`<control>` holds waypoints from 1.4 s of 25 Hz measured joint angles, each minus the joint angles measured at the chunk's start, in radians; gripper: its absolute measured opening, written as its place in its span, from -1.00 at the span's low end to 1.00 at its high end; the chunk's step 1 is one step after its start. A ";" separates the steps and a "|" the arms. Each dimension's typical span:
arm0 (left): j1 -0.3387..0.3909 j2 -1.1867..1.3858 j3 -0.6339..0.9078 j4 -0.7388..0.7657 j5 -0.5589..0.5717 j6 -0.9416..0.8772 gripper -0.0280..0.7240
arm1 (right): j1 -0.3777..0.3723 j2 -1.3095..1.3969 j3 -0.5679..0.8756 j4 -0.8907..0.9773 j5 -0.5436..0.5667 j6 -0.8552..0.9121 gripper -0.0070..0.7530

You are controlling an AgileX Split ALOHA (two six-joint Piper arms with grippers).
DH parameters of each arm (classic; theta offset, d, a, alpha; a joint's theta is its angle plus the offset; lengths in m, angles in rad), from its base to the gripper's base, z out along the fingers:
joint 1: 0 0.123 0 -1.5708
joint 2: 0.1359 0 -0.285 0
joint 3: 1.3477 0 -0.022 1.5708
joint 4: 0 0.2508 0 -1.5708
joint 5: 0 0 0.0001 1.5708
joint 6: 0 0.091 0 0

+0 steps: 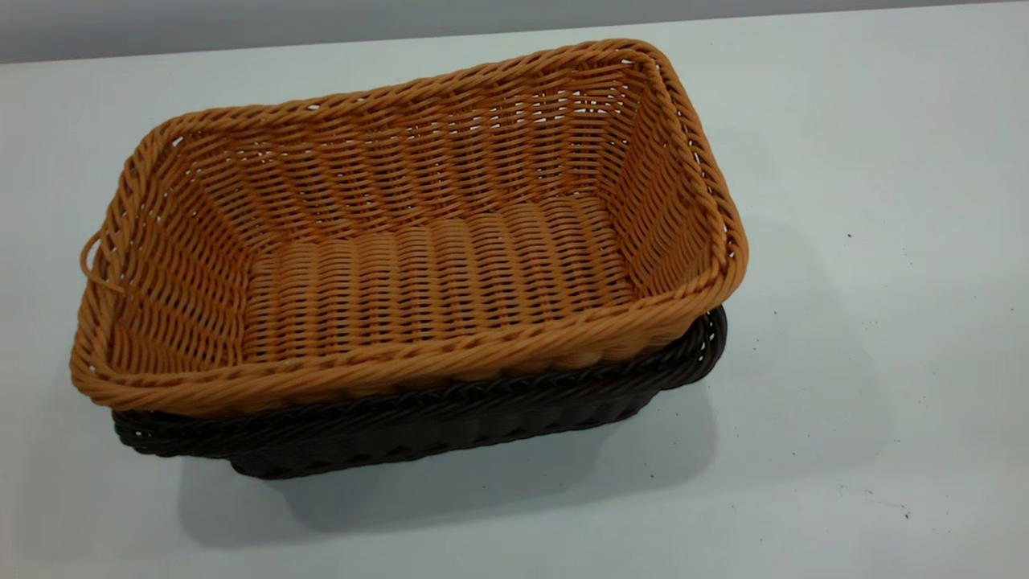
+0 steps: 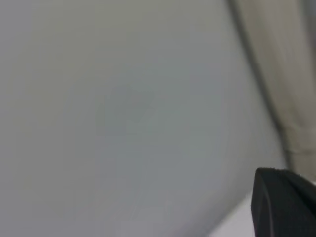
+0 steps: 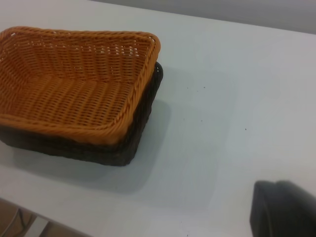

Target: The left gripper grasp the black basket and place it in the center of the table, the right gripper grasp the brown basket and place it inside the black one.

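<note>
The brown basket (image 1: 418,233) sits nested inside the black basket (image 1: 450,418) on the white table (image 1: 868,322). Only the black basket's braided rim and front wall show beneath it. Both also show in the right wrist view: the brown basket (image 3: 74,84) in the black basket (image 3: 138,133). Neither gripper shows in the exterior view. In each wrist view only a dark corner of that arm's own gripper shows: the left gripper (image 2: 286,202) over a blurred plain surface, the right gripper (image 3: 284,210) away from the baskets, above bare table.
A few tiny dark specks (image 1: 849,236) dot the table right of the baskets. The table's far edge (image 1: 514,32) meets a grey wall. In the right wrist view the table's near edge (image 3: 59,222) runs just past the baskets.
</note>
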 joint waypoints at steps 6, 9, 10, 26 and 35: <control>0.000 -0.071 -0.087 0.373 0.412 -0.467 -0.93 | 0.000 0.000 0.000 0.000 0.000 0.000 -0.97; 0.000 -0.094 -0.093 0.522 0.620 -0.699 -0.93 | 0.000 0.000 0.000 0.000 0.000 0.000 -0.97; 0.000 -0.098 -0.093 0.567 0.693 -0.758 -0.93 | 0.000 0.000 0.000 0.000 0.000 0.000 -0.97; 0.000 -0.103 -0.055 0.681 0.844 -1.016 -0.93 | 0.000 0.000 0.000 0.000 0.000 0.000 -0.97; 0.000 -0.103 -0.051 0.684 0.825 -1.016 -0.93 | 0.000 0.000 0.000 0.000 0.000 0.000 -0.97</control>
